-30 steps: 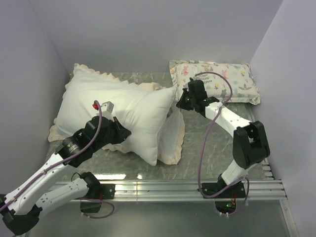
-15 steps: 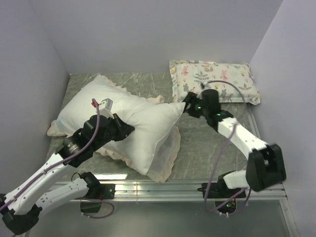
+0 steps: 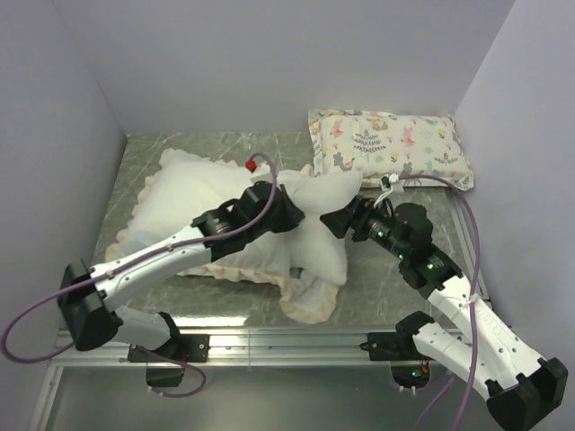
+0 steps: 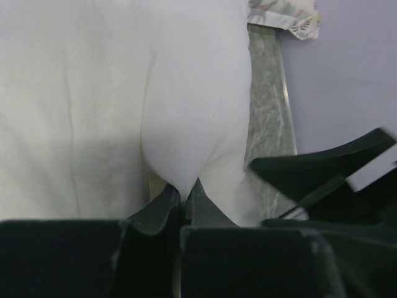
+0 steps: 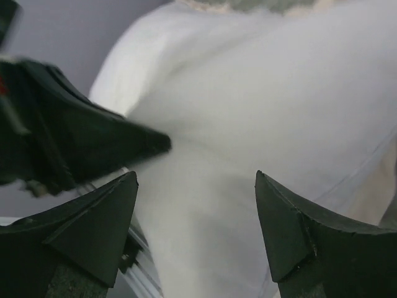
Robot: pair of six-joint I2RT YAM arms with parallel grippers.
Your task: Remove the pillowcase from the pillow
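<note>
The white pillow (image 3: 323, 235) lies mid-table, its right end bulging out past the cream-white pillowcase (image 3: 175, 202), whose ruffled edging shows along the left and front. My left gripper (image 3: 295, 212) reaches across from the left and is shut on a pinched fold of the pillow (image 4: 192, 124); the closed tips (image 4: 183, 192) hold a white peak. My right gripper (image 3: 338, 223) stands open just right of the pillow's end. In the right wrist view, white fabric (image 5: 248, 105) fills the space ahead of the spread right gripper (image 5: 195, 186), which grips nothing.
A small animal-print pillow (image 3: 391, 144) lies at the back right against the wall, its corner also in the left wrist view (image 4: 285, 12). Grey walls close the left, back and right. A metal rail (image 3: 296, 341) runs along the near edge.
My left arm has swung right, dragging pillow and pillowcase toward the middle. My right gripper has opened, let go and drawn back toward the near right.
</note>
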